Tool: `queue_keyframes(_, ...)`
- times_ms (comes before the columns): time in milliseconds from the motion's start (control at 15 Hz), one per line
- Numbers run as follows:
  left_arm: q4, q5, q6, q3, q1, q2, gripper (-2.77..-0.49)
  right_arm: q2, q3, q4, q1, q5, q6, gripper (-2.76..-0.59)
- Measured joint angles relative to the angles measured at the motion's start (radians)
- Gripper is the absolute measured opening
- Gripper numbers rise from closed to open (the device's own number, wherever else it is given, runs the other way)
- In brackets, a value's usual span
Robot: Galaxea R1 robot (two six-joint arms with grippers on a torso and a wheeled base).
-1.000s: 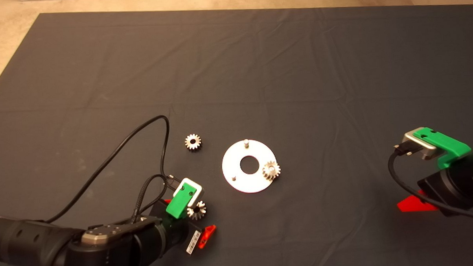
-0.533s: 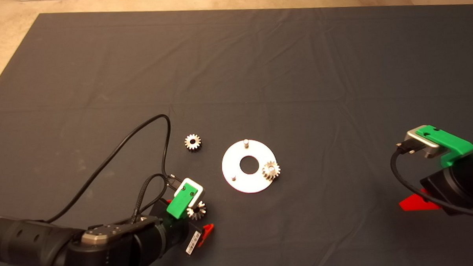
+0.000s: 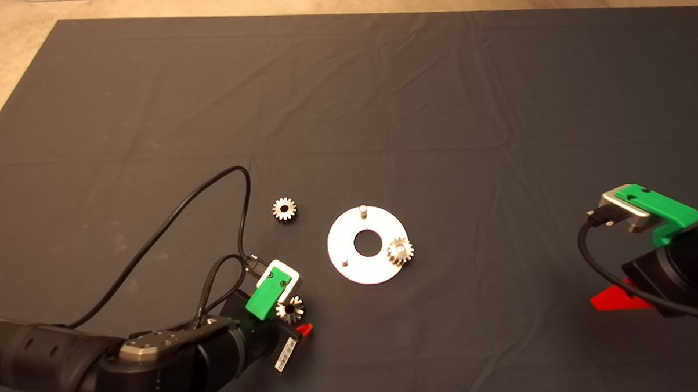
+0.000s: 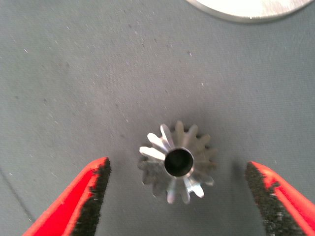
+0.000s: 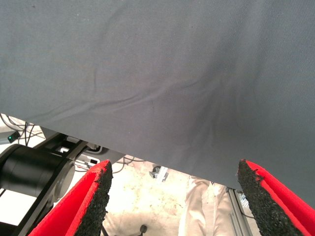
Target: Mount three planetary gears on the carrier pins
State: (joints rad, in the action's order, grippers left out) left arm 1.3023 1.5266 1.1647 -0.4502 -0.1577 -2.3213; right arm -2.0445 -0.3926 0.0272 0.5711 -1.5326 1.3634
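Left hand: the green hand with two red fingers (image 4: 177, 196) is low over the dark grey mat (image 3: 346, 103) on the desk, at the lower left of the head view. Its fingers are spread wide, one on each side of a gear, and neither pad touches the gear.
Gear between the fingers: a small silver-grey metal spur gear with pointed teeth and a round bore (image 4: 177, 162) lies flat on the mat, near the flat round silver-white disc (image 3: 351, 265) but apart from it.
Second gear: another small silver-grey gear (image 3: 284, 209) lies flat on the mat, to the upper left of the disc in the head view, not touching it.
Third gear: a silver-grey gear (image 3: 400, 251) sits at the right edge of the disc, where the third pin would be.
Carrier pins: two short silver studs are bare, one at the far edge (image 3: 362, 209) and one at the lower left (image 3: 344, 262) of the disc.
Right hand: the green hand with red fingers (image 5: 174, 196) is at the right edge of the mat, well apart from the disc. Its fingers are spread and hold nothing.
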Motion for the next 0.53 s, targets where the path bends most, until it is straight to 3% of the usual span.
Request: queue_keyframes(533, 0.012, 0.000, 0.000, -0.007, -0.018, 0.000, -1.67, 0.000, 0.000, -0.003, 0.000, 0.000, 0.000, -1.49)
